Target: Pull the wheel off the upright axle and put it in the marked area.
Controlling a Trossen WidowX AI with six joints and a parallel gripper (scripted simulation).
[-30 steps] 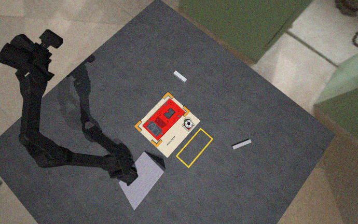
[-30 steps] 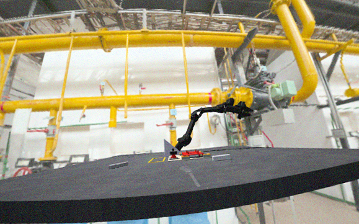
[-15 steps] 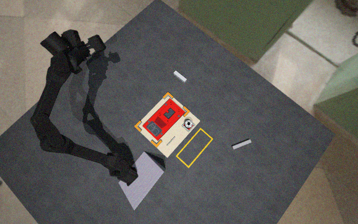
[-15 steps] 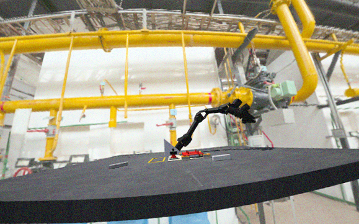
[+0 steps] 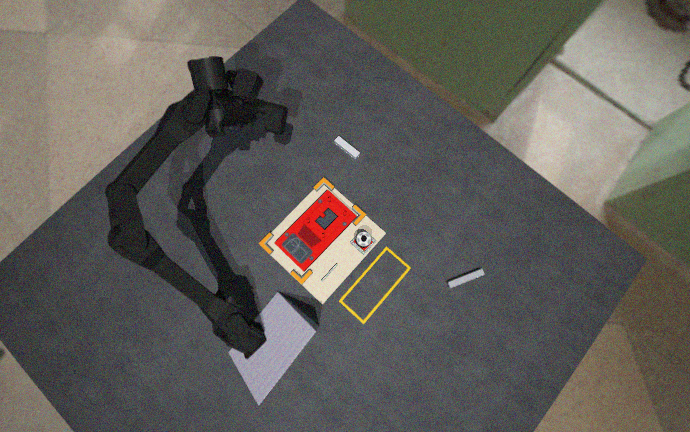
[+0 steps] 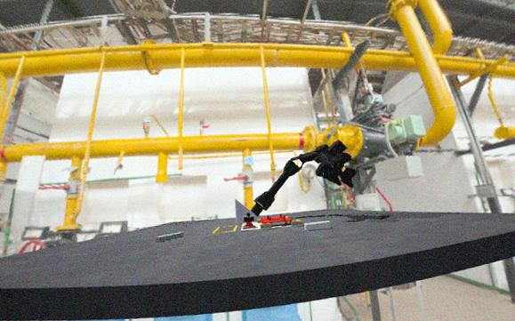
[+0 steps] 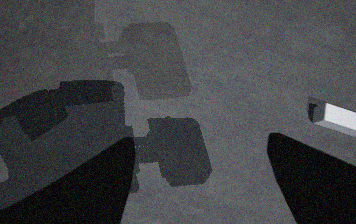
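The black-and-white wheel [image 5: 358, 238] [image 6: 248, 218] sits on the upright axle at the right corner of the cream board [image 5: 340, 262]; a red base shows under it. The marked area is a yellow rectangle outline [image 5: 363, 274] on the table beside the board, with nothing inside it. My gripper [image 5: 249, 122] [image 7: 200, 144] is open and empty, high above the table's upper left part in the top view, well away from the wheel. The wrist view shows bare table and the arm's shadow between the two black fingers. The wheel is outside the wrist view.
A red panel [image 5: 310, 235] lies on the board between orange corner brackets. A pale lilac wedge [image 5: 280, 346] [image 6: 240, 211] stands by the arm's base. One white bar [image 5: 346, 147] [image 6: 317, 226] [image 7: 341, 116] lies above the board in the top view, another [image 5: 465, 277] [image 6: 169, 237] to the right.
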